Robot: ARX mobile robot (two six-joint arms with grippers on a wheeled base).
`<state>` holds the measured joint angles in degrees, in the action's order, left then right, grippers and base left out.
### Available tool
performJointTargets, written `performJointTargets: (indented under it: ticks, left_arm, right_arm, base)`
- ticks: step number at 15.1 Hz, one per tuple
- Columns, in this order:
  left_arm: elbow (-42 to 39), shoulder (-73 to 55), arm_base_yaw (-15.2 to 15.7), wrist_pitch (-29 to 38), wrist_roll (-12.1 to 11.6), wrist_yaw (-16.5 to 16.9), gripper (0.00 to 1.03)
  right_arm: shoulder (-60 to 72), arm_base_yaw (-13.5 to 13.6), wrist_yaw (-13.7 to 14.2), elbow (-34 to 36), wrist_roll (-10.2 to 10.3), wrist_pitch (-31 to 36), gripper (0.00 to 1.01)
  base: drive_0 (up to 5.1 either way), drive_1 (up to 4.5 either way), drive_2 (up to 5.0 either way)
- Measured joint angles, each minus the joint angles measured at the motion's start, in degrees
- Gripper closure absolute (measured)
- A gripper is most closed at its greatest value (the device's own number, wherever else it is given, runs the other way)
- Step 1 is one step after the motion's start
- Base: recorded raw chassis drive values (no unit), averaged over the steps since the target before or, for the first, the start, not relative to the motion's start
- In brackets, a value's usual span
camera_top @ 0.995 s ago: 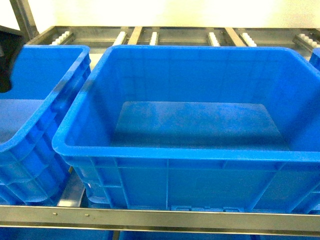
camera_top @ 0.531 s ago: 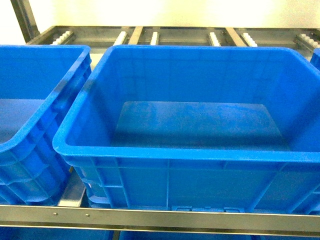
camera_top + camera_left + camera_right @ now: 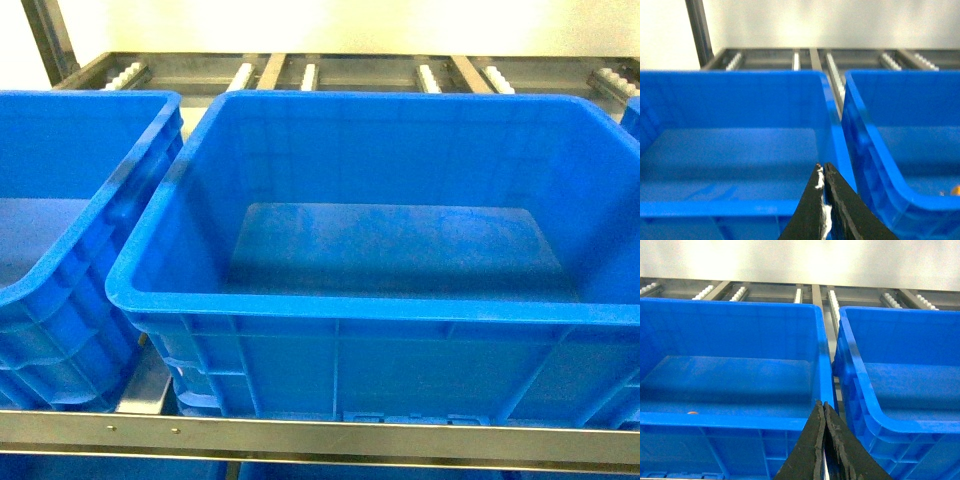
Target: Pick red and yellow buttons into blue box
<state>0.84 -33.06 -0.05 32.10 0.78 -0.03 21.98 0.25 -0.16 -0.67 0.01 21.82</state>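
Observation:
The blue box (image 3: 370,308) fills the middle of the head view; the part of its floor that shows is bare, and its front wall hides the near strip. Neither gripper appears in the head view. In the left wrist view my left gripper (image 3: 822,167) is shut with nothing in it, in front of the gap between two boxes. A small yellow-orange bit (image 3: 955,190) lies inside the right-hand box (image 3: 875,165) at the frame edge, too small to name. My right gripper (image 3: 822,404) is shut and empty. A tiny reddish speck (image 3: 692,413) lies on the floor of the left-hand box (image 3: 730,419).
A second blue box (image 3: 70,250) stands to the left, close beside the middle one. Another blue box (image 3: 900,425) stands to the right. All rest on a metal roller rack (image 3: 300,75) with a steel front rail (image 3: 320,437).
A dark arm part at the head view's left edge one second ago has left that view. The boxes have not moved.

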Motion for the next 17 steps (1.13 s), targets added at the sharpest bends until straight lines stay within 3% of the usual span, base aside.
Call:
performJointTargets:
  ticks: [10,12,16,17]
  left_arm:
    - [-0.02,17.84,0.00,-16.79,0.00,0.02,1.01]
    - [-0.02,20.15,0.00,-19.06,0.00,0.00,1.01]
    - [-0.02,23.63,0.00,-22.93,0.00,0.04,1.01]
    - [0.00,28.85,0.00,-31.08,-0.02,0.07,1.01]
  right_arm:
    - [-12.13,0.00,0.00,0.00,-0.02,-11.85,0.99]
    - [-20.46,0.00,0.00,-0.04,-0.02,-22.38,0.99]
    - [-21.75,0.00,0.00,-0.02,-0.02,-22.03,0.99]
    - [-21.75,0.00,0.00,-0.02,-0.02,-22.05,0.99]
  base:
    - [0.0,0.00,0.0]
    - [0.0,0.00,0.0]
    - [0.0,0.00,0.0]
    - [0.0,0.00,0.0]
